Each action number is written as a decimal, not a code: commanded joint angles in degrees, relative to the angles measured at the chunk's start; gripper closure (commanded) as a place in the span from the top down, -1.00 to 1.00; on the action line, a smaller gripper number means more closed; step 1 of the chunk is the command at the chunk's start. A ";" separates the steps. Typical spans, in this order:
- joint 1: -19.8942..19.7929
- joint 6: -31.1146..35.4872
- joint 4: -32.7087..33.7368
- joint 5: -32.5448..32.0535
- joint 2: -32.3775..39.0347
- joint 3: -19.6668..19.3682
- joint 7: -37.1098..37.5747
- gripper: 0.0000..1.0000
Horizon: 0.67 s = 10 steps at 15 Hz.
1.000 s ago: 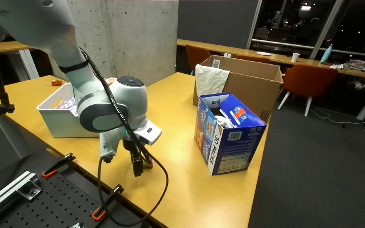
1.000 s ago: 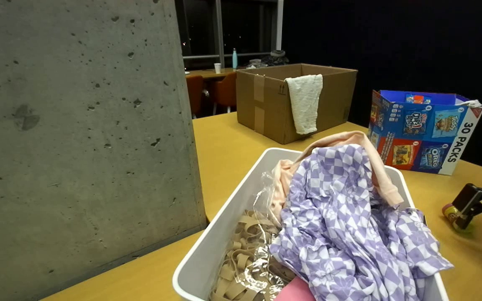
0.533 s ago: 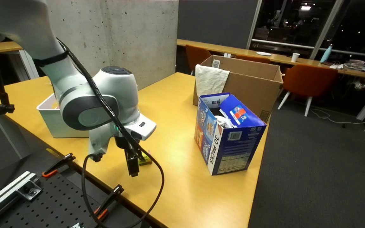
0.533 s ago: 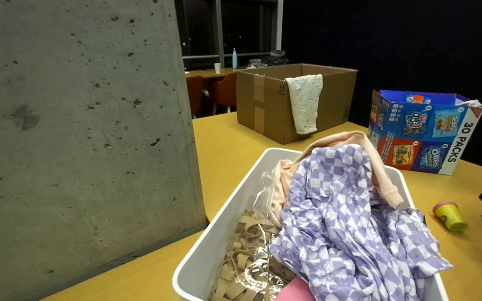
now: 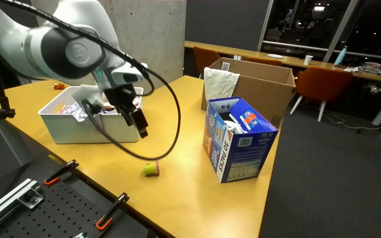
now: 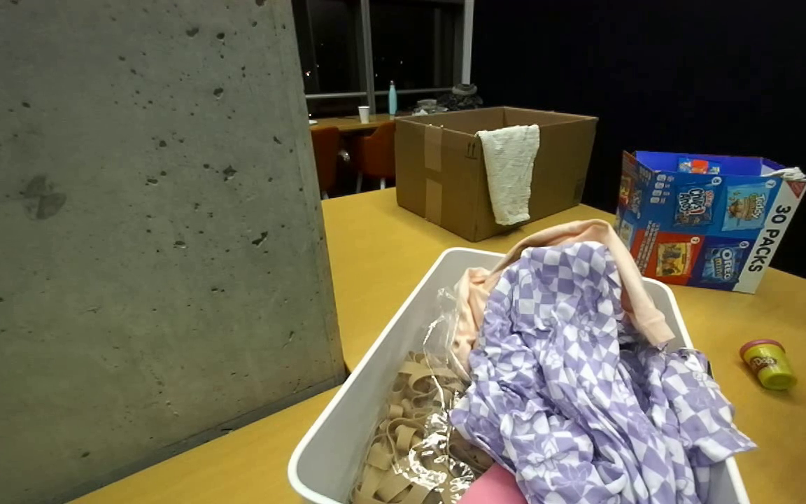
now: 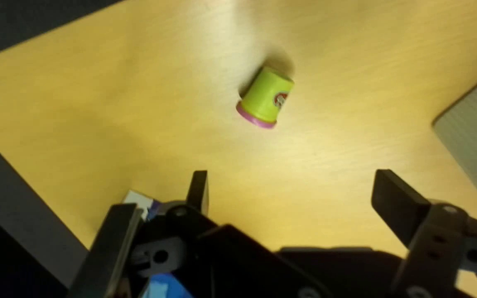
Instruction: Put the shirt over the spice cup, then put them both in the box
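Observation:
A yellow cup with a pink lid point(image 5: 151, 168) lies on its side on the table, seen in both exterior views point(image 6: 768, 364) and the wrist view point(image 7: 266, 95). My gripper point(image 7: 291, 171) is open and empty, raised above the table and apart from the cup. In an exterior view the gripper point(image 5: 137, 129) hangs by the end of a white bin point(image 5: 78, 132). A purple and white checkered cloth point(image 6: 557, 336) lies bunched in the bin. An open blue snack box point(image 5: 250, 158) stands on the table. Which cloth is the shirt I cannot tell.
A large open brown box point(image 5: 260, 96) stands behind the blue box, with a white cloth point(image 5: 220, 82) over its corner. Clamps point(image 5: 112, 211) sit at the table edge. A black cable point(image 5: 178, 122) loops from the wrist. A concrete wall point(image 6: 130, 245) borders the table.
My gripper, at the cup a second ago, has drawn off it and risen. The cup stays on the table, slightly shifted and rolled, with its label showing.

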 commanded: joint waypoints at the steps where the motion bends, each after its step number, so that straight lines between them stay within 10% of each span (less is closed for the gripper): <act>1: -1.20 -7.02 5.10 4.12 -6.57 9.00 -8.68 1.00; 10: 3.09 -8.63 23.48 16.89 5.13 15.99 -28.90 1.00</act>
